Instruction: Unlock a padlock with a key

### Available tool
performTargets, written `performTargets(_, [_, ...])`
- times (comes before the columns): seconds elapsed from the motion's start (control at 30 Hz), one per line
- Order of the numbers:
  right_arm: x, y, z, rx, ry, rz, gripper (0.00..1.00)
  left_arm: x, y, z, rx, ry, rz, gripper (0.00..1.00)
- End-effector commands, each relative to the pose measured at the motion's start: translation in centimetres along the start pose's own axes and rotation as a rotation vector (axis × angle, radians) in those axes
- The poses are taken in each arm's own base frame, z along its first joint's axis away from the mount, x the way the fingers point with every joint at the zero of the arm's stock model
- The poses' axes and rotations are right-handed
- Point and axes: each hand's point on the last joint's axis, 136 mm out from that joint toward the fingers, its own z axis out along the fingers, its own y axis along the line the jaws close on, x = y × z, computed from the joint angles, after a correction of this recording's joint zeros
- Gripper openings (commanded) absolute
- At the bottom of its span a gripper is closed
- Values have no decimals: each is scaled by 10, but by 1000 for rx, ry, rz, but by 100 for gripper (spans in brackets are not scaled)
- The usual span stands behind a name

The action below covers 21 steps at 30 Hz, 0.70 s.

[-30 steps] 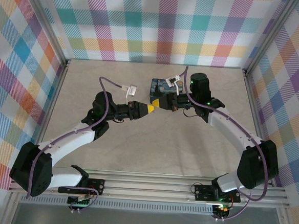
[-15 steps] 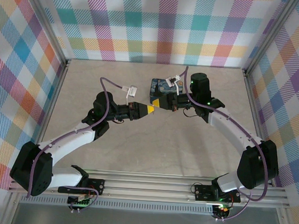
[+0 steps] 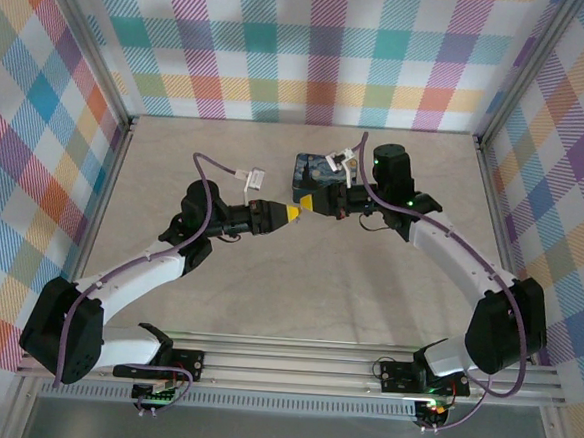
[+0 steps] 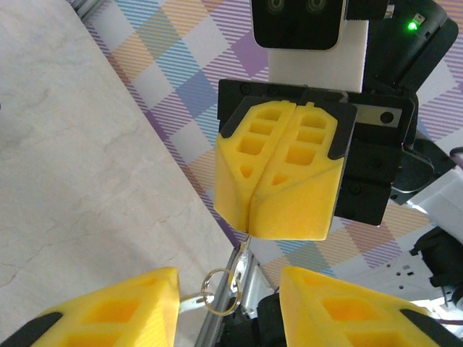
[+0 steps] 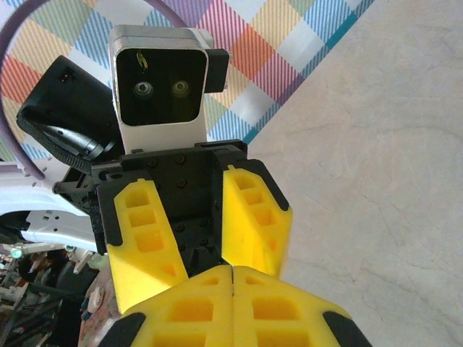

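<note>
In the left wrist view my right gripper (image 4: 253,223) hangs shut, with the key (image 4: 244,262) pinched in the seam of its yellow fingers and sticking out below. A thin silver ring (image 4: 220,291) hangs from the key, and a second small silver piece (image 4: 187,301) on it reaches my left gripper's left finger (image 4: 116,311). My left gripper (image 4: 228,293) stands open around the ring and key. From above, the two grippers (image 3: 290,213) (image 3: 314,206) meet tip to tip in front of the tin. The padlock is out of view.
The dark-blue painted tin (image 3: 311,168) lies just behind the grippers, mid-table. A purple cable with a white connector (image 3: 252,179) arches over the left arm. Checked walls close the table on three sides; aluminium rails run along the near edge.
My left gripper's jaws have opened wider and its tip has drawn back slightly to the left. The right gripper stays shut on the key in the same place.
</note>
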Motion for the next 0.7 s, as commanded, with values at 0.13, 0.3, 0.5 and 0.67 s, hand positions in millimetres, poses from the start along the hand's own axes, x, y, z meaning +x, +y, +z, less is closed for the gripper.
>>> performTargets(0.13, [-1,13,-2,-7,0,-60,0,-9,-8,1,47,-22,18,35])
performTargets(0.3, [-1,13,-2,-13,0,-61,0,-7,-9,5,59,-6,18,38])
performTargets(0.5, [-2,14,-2,-16,-3,-62,0,-5,-6,5,57,0,13,32])
performTargets(0.67, [-2,15,-1,-23,-1,-59,0,-4,-8,6,63,4,18,25])
